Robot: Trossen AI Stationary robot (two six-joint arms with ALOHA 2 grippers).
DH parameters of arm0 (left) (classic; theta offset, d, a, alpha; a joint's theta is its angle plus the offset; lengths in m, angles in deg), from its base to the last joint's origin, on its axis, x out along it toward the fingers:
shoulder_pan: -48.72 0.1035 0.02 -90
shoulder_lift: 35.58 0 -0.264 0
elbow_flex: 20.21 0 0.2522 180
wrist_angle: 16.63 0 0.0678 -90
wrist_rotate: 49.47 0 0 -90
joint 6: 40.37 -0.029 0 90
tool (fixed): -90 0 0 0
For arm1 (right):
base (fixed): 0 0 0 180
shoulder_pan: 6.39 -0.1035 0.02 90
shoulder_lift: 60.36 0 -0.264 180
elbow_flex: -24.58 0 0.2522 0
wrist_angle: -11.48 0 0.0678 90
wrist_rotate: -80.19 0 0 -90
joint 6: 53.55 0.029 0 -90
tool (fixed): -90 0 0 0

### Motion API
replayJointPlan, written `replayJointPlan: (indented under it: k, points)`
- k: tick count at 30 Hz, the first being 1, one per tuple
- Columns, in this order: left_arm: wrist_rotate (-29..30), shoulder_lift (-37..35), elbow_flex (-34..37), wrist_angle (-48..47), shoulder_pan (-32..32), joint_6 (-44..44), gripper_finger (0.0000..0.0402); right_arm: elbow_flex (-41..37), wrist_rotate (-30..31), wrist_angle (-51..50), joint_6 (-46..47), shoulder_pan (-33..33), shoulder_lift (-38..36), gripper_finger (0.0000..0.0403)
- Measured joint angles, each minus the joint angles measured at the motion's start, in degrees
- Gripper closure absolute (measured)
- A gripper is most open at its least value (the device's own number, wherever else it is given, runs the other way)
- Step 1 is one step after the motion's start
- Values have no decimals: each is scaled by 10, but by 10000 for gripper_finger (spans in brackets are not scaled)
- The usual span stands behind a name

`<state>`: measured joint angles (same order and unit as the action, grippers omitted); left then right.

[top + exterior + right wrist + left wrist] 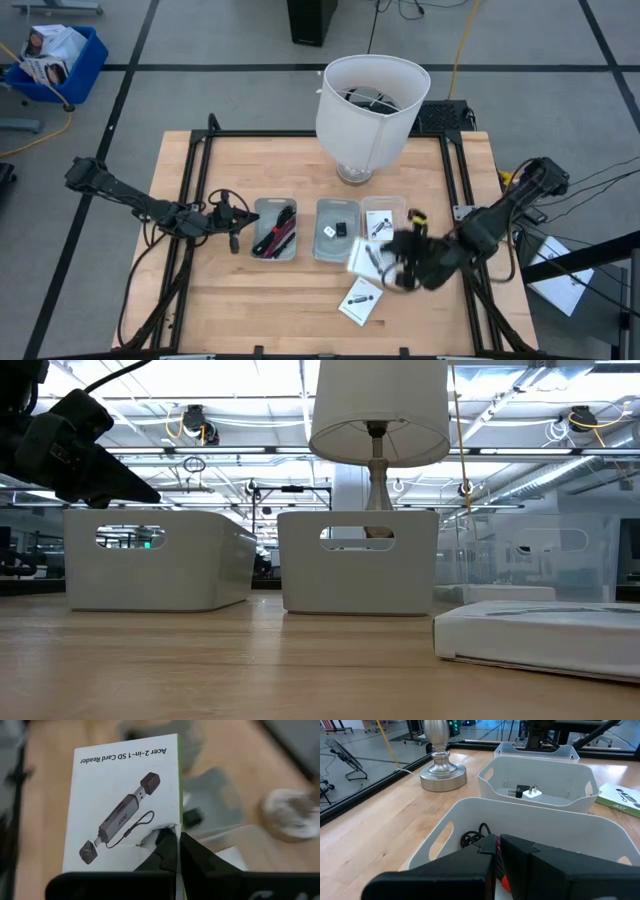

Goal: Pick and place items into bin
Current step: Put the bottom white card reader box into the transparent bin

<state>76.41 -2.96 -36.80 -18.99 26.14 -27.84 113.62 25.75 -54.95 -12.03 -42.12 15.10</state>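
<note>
One packet [122,802] between right tool [172,845] fingers

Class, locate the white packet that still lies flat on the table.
In the high view, the white packet lies on the table's front edge, right of centre, just below the right gripper.

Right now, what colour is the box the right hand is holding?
White with black print and a thin green edge: the card reader box, clearest in the right wrist view, pinched by the right hand.

High cam straight down, low cam table-level, wrist cams close-up; bins [275,229] shared by high/low/left wrist.
</note>
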Motion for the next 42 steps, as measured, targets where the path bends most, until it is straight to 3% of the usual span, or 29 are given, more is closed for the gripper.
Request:
replayJointPlan:
  k: [4,7,11,15,22,27,42]
  points:
    - [0,0,0,0,0,0,371,0,94,-12,95,37,-29,402]
    - [0,0,0,0,0,0,371,0,108,-32,159,73,-39,402]
    - [0,0,0,2,0,1,371,-1,40,-85,269,127,-36,402]
    - [0,0,0,7,0,1,371,-34,-19,-97,322,162,-28,403]
    - [0,0,0,7,0,1,371,-152,-116,-5,403,196,-28,403]
    - [0,0,0,7,0,1,371,-214,-150,49,449,196,-29,403]
    - [0,0,0,9,0,-2,371,-233,-164,-26,554,173,-29,403]
